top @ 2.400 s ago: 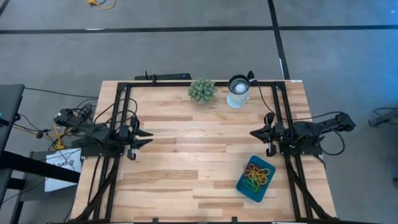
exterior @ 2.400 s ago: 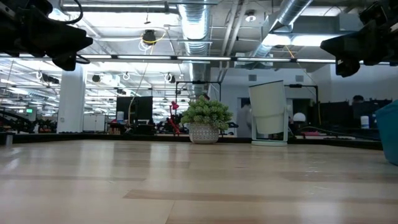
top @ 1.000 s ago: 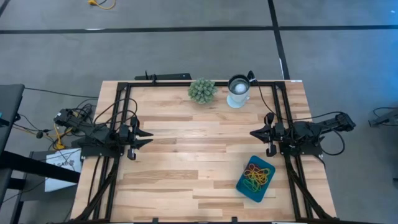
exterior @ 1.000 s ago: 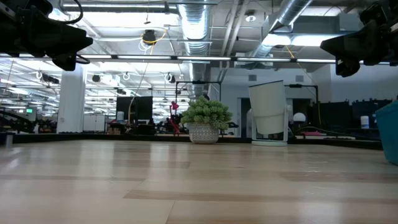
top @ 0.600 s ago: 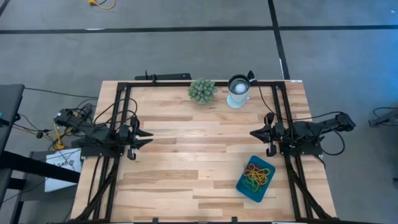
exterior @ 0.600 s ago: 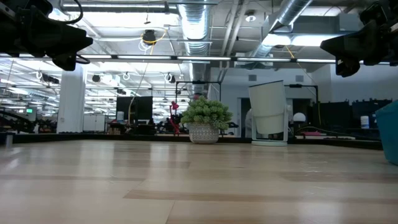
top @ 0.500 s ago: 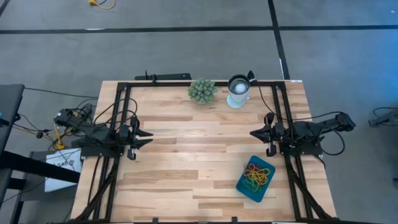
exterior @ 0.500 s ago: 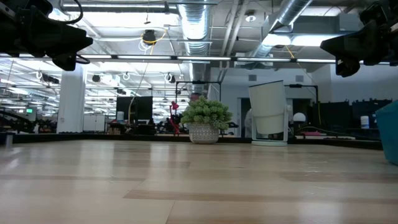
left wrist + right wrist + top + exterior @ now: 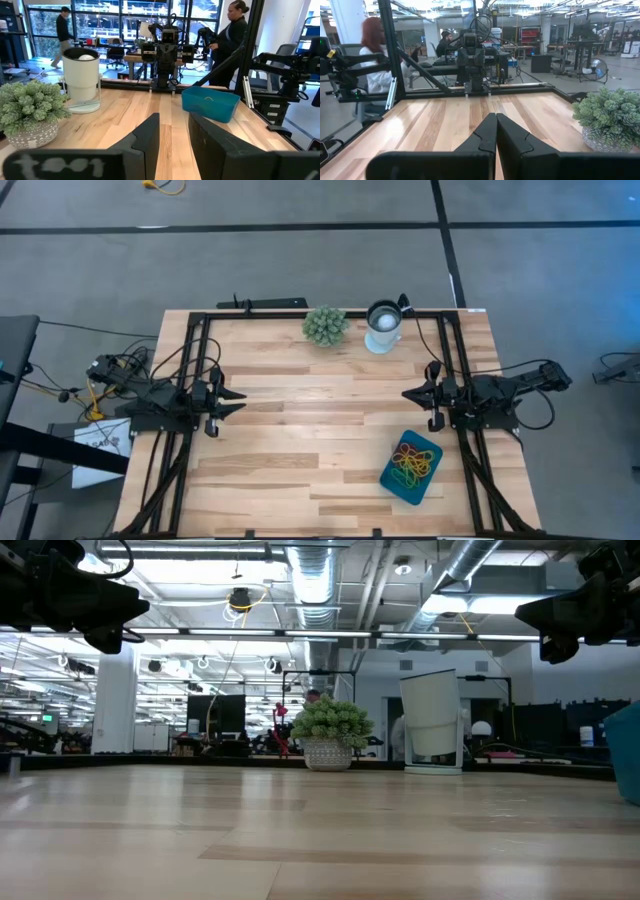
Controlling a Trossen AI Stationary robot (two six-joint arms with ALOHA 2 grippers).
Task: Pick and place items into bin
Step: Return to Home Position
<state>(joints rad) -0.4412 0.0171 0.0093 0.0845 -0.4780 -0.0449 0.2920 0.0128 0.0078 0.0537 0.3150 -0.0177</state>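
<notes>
The teal bin (image 9: 411, 467) rests flat on the table near its front right corner, with several coloured rubber-band items (image 9: 410, 463) lying inside it; it also shows in the left wrist view as the bin (image 9: 210, 103). My left gripper (image 9: 240, 401) hovers at the table's left edge, pointing level toward the middle, its fingers open with a gap and nothing between them (image 9: 173, 135). My right gripper (image 9: 406, 394) hovers at the right edge, pointing level toward the middle, shut on nothing (image 9: 496, 131).
A spiky green plant ball (image 9: 325, 326) and a round white-and-metal cup (image 9: 383, 326) stand at the table's far edge. A black frame (image 9: 310, 314) runs along the far, left and right sides. Bare wood lies between the two arms. People show in the room beyond.
</notes>
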